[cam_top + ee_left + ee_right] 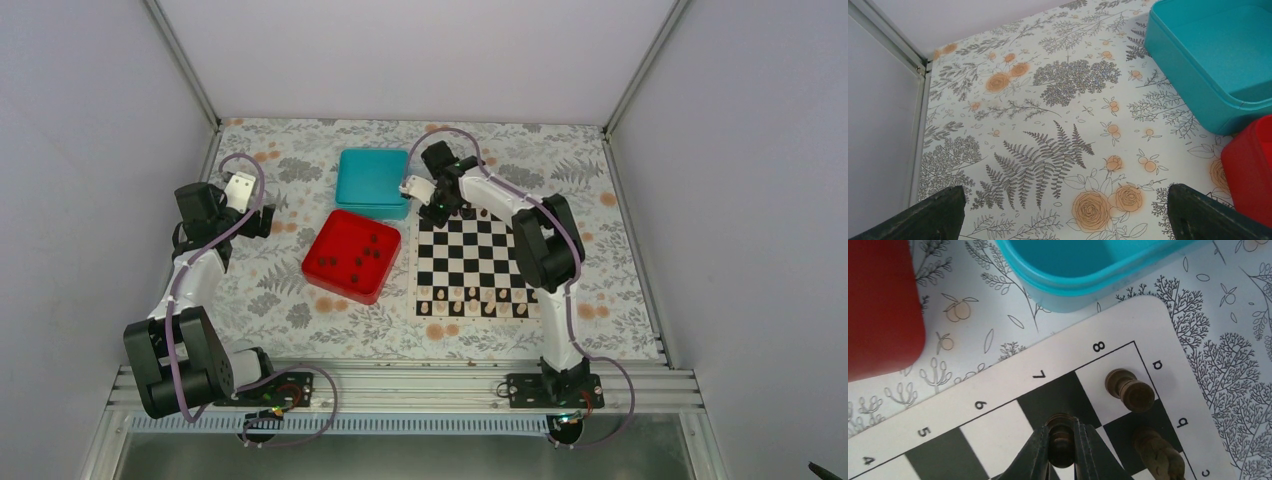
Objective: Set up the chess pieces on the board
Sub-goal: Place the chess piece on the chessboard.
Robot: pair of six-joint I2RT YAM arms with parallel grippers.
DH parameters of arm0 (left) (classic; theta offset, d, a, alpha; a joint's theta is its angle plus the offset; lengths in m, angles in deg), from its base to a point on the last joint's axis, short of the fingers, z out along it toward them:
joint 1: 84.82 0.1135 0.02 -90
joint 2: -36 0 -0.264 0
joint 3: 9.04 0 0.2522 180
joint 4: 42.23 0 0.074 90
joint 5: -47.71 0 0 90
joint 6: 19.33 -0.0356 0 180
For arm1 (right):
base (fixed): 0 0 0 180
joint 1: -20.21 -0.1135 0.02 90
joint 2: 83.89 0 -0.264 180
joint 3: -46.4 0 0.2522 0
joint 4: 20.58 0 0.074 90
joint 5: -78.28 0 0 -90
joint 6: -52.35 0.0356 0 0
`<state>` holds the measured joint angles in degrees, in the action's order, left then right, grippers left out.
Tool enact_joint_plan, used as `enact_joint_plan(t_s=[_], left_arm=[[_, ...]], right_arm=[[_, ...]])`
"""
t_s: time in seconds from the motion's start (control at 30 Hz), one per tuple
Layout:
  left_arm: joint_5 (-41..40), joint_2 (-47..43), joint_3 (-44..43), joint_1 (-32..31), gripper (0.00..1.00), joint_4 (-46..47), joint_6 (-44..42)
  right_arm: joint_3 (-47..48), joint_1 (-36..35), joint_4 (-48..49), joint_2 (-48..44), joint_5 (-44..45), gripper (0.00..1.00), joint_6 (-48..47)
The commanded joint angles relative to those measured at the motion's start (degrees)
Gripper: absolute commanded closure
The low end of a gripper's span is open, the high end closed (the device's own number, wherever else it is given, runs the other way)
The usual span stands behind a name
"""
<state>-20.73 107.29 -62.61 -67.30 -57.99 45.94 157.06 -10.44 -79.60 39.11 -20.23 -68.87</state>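
Note:
The chequered board [470, 262] lies right of centre on the table. My right gripper [437, 210] is over its far left corner. In the right wrist view its fingers [1035, 452] are shut on a small dark chess piece [1061, 440] held just above the black square in row 7 of the board [998, 390]. A dark rook [1129, 390] stands on the corner square and a dark knight [1158, 455] beside it. Several dark pieces [362, 252] lie in the red tray [325, 262]. Pale pieces line the board's near rows. My left gripper [1063, 220] is open and empty over the floral cloth at the left.
A teal box [372, 182] stands behind the red tray and close to the board's far left corner; it also shows in the right wrist view [1088, 270] and the left wrist view [1208, 55]. The red tray's edge [1250, 165] is right of my left gripper. Grey walls enclose the table.

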Motion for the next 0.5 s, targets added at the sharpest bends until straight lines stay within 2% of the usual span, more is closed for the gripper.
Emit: enact_joint_plan(t_s=[0.0,0.47], left_arm=[[1.7,0.4,-0.1,0.5,0.00,0.6,0.4],[2.4,0.6,-0.1,0.5,0.00,0.4,0.2]], right_arm=[[1.9,0.4,0.8,2.3,-1.1,0.96,-0.7],[4.3,0.4,-0.2,4.6,-1.2,0.96,-0.8]])
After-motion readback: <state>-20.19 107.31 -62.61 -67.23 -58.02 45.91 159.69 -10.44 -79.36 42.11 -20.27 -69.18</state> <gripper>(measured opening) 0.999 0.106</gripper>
